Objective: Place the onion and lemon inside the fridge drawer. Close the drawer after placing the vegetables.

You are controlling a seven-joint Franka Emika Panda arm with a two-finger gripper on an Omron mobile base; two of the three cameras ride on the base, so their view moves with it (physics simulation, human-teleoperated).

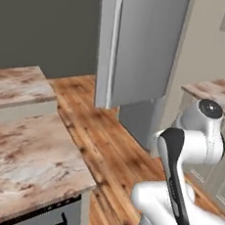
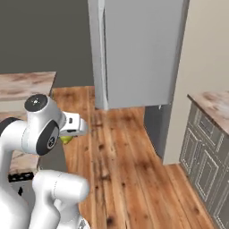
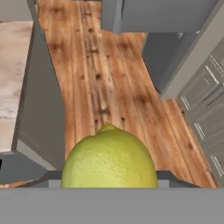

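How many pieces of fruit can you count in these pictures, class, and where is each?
1: the lemon, held in the hand above the wooden floor, beside the counter. Others may be hidden out of view.

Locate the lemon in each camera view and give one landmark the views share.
Left base view: the lemon is not in this picture.
Right base view: the lemon is a small yellow-green patch at left centre, just under the gripper, over the wood floor.
Hand view: the lemon sits large at bottom centre, above the wood floor.
Shared landmark: the grey fridge, standing at the top of every view.
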